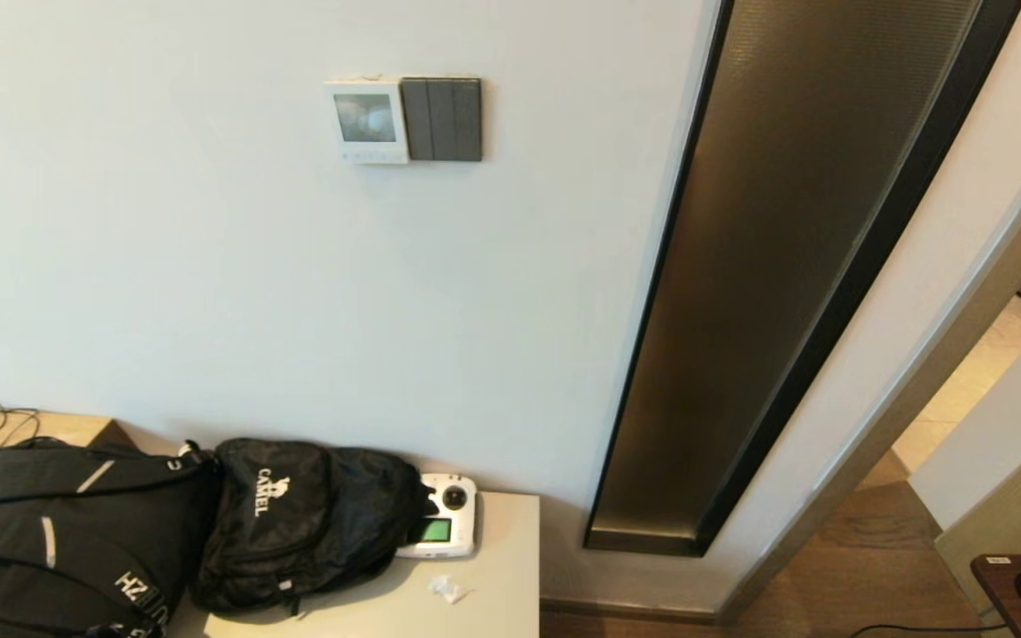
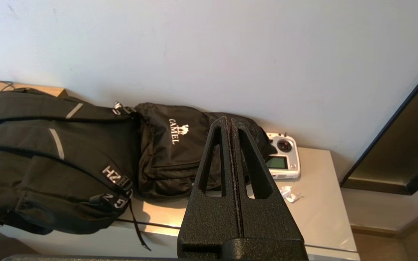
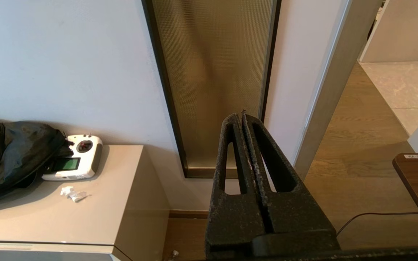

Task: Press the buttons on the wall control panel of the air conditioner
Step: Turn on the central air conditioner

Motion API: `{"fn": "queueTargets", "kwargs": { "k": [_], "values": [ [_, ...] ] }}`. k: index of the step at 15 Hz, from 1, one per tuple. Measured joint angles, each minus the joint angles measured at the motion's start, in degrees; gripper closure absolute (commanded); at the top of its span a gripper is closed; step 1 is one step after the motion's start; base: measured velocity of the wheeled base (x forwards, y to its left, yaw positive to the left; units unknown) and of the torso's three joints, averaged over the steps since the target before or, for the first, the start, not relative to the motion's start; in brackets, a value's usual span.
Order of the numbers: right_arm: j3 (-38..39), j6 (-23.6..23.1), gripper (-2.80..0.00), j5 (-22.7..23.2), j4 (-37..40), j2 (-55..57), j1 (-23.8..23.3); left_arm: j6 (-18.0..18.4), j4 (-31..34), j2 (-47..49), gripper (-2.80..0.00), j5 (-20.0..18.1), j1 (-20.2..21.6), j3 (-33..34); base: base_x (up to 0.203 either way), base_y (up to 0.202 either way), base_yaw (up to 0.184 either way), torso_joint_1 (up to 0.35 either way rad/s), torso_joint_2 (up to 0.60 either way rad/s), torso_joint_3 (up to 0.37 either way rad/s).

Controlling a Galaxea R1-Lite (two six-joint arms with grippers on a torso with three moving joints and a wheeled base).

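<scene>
The air conditioner's wall control panel (image 1: 367, 120) is a small white square with a grey screen, high on the pale wall in the head view. Its row of tiny pale buttons (image 1: 370, 154) runs along the bottom edge. Neither arm shows in the head view. My left gripper (image 2: 229, 121) is shut and empty, low down, pointing at the black bags on the cabinet. My right gripper (image 3: 241, 116) is shut and empty, low down, pointing at the dark glass strip. The panel is out of both wrist views.
A dark grey three-rocker switch plate (image 1: 442, 119) adjoins the panel's right side. Below, a beige cabinet (image 1: 502, 576) carries two black backpacks (image 1: 298, 518), a white handheld remote (image 1: 441, 528) and a paper scrap (image 1: 448, 587). A tall dark glass strip (image 1: 776, 283) and a doorway lie right.
</scene>
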Motion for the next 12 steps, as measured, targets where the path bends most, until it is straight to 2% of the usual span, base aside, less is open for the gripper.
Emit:
{"fn": "queueTargets", "kwargs": {
  "k": [12],
  "values": [
    [0.0, -0.1, 0.00, 0.0, 0.0, 0.0, 0.0, 0.7, 0.1, 0.0, 0.00, 0.0, 0.0, 0.0, 0.000, 0.000, 0.000, 0.000, 0.00, 0.000]
  ]
}}
